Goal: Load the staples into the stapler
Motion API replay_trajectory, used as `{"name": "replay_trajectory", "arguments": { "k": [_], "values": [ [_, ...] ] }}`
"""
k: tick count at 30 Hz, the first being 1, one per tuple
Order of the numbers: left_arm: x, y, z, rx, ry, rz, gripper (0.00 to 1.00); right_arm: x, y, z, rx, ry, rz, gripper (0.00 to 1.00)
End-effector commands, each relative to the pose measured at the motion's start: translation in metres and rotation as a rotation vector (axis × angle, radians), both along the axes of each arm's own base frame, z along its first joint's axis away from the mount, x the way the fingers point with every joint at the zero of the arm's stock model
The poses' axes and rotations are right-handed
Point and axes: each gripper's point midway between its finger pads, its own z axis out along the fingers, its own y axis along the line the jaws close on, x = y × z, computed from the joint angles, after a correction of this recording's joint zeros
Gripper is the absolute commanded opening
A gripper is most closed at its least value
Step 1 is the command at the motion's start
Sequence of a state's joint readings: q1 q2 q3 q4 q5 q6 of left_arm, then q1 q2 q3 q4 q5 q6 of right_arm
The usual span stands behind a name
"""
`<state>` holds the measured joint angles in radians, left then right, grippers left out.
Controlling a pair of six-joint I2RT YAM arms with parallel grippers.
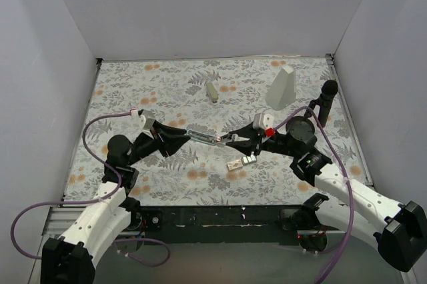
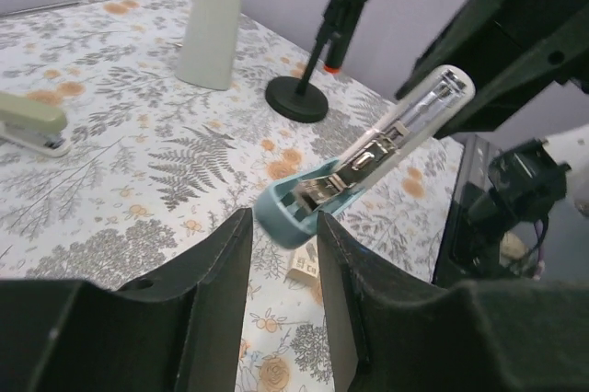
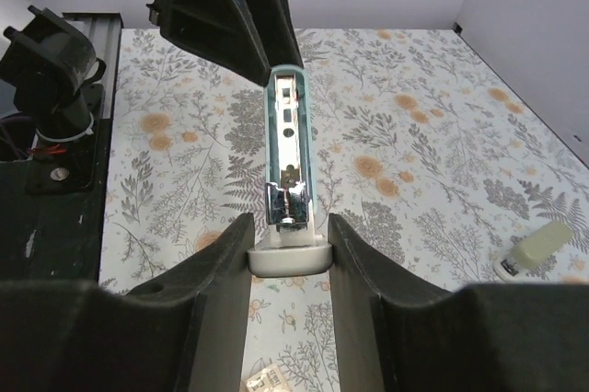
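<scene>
The light blue stapler (image 1: 204,136) is held in the air between both grippers, swung open so its silver channel (image 3: 288,125) faces up. My left gripper (image 1: 189,134) is shut on its blue end (image 2: 287,211). My right gripper (image 1: 230,139) is shut on its pale end (image 3: 289,258). The tiny cream staples box (image 1: 241,162) lies on the table below the right gripper. It also shows in the left wrist view (image 2: 305,266) and at the bottom of the right wrist view (image 3: 263,381).
A beige stapler (image 1: 212,92) lies at the back centre. A tall white wedge block (image 1: 281,88) stands at the back right, with a black stand (image 1: 325,103) beside it. White walls enclose the floral mat (image 1: 133,91).
</scene>
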<state>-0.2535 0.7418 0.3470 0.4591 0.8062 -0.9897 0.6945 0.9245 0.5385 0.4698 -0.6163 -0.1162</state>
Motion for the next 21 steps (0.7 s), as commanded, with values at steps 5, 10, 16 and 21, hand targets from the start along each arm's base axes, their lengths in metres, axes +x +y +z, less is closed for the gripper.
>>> {"name": "replay_trajectory", "arguments": {
  "k": [5, 10, 16, 21],
  "values": [
    [0.027, 0.04, -0.001, -0.414, 0.269, 0.329, 0.0, -0.014, -0.022, 0.055, 0.213, -0.078, -0.042, 0.01],
    [0.019, 0.026, 0.015, -0.47, 0.347, 0.222, 0.0, -0.007, -0.014, 0.044, 0.144, -0.064, -0.032, 0.01],
    [0.008, -0.02, 0.057, -0.259, 0.249, 0.137, 0.42, 0.012, -0.007, 0.027, 0.044, -0.009, -0.068, 0.01],
    [0.014, -0.051, 0.064, -0.187, 0.282, 0.247, 0.69, 0.029, -0.006, 0.011, -0.027, 0.028, -0.155, 0.01]
  ]
}}
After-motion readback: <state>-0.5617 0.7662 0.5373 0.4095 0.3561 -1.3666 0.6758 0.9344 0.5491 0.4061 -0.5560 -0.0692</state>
